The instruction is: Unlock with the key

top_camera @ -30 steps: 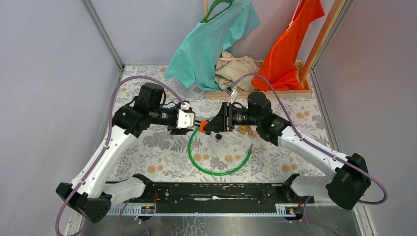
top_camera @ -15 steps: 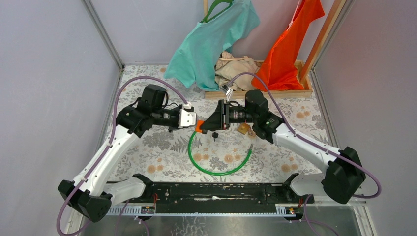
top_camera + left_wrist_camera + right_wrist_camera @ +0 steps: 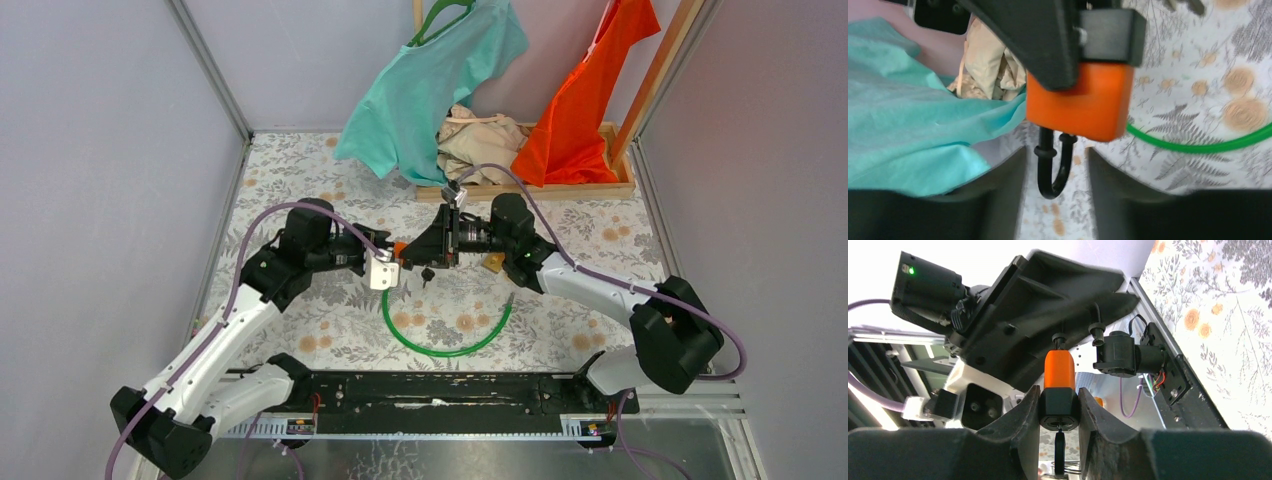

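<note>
– Above the table (image 3: pixel 300 180), where's the lock (image 3: pixel 1059 369)?
– Pinched by its body in my right gripper (image 3: pixel 1058 399). My left gripper (image 3: pixel 1055 165) is spread astride the shackle (image 3: pixel 1050 187), gaps either side.

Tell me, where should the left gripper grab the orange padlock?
Grip the black shackle, the U-shaped loop, coming end-on from the left. The right gripper clamps the orange padlock by its black bottom end, so the loop is free. It also points straight into the gap between the left gripper's fingers.
</note>
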Motion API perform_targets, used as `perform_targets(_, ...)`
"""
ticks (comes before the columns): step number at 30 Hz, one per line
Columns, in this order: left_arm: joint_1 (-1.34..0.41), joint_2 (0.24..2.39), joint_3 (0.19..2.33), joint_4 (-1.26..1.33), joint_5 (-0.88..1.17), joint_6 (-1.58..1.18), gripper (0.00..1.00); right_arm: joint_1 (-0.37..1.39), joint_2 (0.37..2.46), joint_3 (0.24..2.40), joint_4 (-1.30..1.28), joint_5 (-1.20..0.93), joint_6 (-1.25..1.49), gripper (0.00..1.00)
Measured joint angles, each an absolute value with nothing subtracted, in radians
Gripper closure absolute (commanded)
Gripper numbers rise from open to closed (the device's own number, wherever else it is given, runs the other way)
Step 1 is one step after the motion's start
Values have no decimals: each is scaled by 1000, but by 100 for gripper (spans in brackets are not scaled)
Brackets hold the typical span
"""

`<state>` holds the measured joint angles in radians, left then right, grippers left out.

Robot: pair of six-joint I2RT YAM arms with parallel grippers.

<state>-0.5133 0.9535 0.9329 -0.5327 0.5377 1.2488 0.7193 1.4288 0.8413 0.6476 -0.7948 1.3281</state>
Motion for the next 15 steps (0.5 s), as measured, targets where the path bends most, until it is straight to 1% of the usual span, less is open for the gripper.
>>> perform_targets(4,-517,952,903,-518,510,1261,3,709,1433,832,612,-792,1330,100)
perform_targets(5,-517,961,911,-527,496,1246,0,701,1428,833,583,-786,1311,100)
perform_targets(9,-492,1042,1004,-616,458,1168,0,651,1377,841,370,-722,1174,100)
perform_targets(15,-308,1137,1107,-760,468,1027,0,625,1345,880,76,-558,921,100)
